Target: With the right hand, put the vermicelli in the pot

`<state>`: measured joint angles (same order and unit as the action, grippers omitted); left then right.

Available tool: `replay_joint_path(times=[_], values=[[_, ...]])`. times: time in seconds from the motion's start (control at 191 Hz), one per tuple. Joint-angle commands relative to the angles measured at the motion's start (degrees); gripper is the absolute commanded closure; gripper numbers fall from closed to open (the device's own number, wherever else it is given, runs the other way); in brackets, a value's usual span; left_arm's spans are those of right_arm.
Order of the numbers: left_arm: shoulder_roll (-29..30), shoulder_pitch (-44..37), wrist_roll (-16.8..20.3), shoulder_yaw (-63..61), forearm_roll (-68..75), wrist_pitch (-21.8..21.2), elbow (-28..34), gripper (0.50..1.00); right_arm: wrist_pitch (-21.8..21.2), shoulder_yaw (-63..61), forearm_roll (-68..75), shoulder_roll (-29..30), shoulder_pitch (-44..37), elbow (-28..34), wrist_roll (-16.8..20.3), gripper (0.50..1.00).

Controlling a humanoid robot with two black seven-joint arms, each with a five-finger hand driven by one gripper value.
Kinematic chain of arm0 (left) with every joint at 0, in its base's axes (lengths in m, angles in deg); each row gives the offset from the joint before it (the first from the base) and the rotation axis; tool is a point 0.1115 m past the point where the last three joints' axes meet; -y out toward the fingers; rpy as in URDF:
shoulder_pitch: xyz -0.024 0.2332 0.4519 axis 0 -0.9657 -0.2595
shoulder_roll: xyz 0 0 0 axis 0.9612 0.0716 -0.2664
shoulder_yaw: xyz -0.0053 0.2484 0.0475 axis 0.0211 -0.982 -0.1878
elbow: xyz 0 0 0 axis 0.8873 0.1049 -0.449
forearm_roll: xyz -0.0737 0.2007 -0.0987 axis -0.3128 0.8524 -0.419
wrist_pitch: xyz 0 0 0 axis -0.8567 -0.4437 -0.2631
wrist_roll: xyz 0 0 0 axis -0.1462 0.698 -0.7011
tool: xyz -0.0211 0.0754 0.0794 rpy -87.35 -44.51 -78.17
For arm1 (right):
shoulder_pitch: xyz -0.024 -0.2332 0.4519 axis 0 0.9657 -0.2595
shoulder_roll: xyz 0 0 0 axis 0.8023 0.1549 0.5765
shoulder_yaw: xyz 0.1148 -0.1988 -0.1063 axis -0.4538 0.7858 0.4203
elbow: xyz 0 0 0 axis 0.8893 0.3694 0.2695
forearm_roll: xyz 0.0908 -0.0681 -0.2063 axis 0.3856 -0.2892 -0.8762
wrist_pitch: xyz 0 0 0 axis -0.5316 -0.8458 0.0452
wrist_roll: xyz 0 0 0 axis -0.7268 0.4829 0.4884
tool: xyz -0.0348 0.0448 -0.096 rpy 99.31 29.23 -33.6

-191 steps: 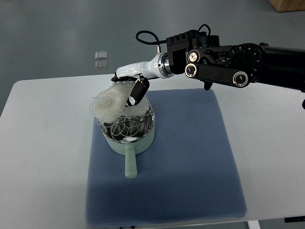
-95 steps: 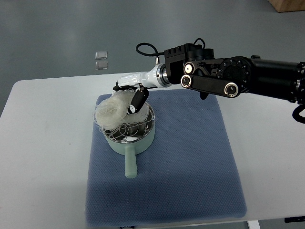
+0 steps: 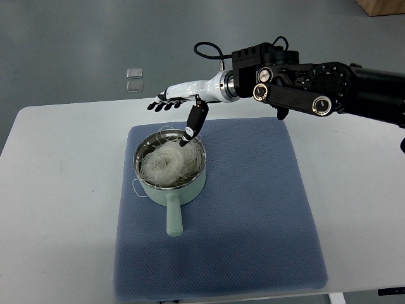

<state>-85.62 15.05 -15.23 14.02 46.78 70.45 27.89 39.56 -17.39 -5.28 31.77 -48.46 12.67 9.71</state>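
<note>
A pale green pot (image 3: 169, 188) with a steel rim and a short handle stands on the blue mat (image 3: 247, 215). A nest of white vermicelli (image 3: 168, 162) lies inside it, with a few strands hanging over the left rim. My right hand (image 3: 176, 114) hovers above the pot's far edge, its fingers (image 3: 159, 103) spread flat and its thumb (image 3: 194, 123) pointing down toward the pot. It holds nothing. The black right arm (image 3: 316, 88) reaches in from the right edge. The left arm is out of view.
The mat lies on a white table (image 3: 57, 209). Two small clear squares (image 3: 134, 79) lie on the grey floor beyond the table's far edge. A brown box corner (image 3: 383, 6) shows at the top right.
The vermicelli dropped from the right hand into the pot. The hand let go, spread its fingers and moved slightly toward the far side.
</note>
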Motion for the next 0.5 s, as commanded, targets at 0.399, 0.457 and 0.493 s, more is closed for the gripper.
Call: replay_joint_path(times=[0.399,0.457,0.493], values=[[0.00,0.00,0.00,-0.09,-0.03,0.00,-0.18,0.500,1.10,-45.11,14.06,-6.01,24.64,-0.86,-2.97,0.585],[0.00,0.00,0.00,-0.09,0.06,0.00,-0.27,0.500,1.36,-49.77,16.43,-5.74,27.98,-0.95,-3.59,0.585],[0.00,0.00,0.00,-0.09,-0.03,0.00,-0.27,0.500,1.89,-52.42,18.02,-5.48,29.83,-0.95,-3.94,0.585]])
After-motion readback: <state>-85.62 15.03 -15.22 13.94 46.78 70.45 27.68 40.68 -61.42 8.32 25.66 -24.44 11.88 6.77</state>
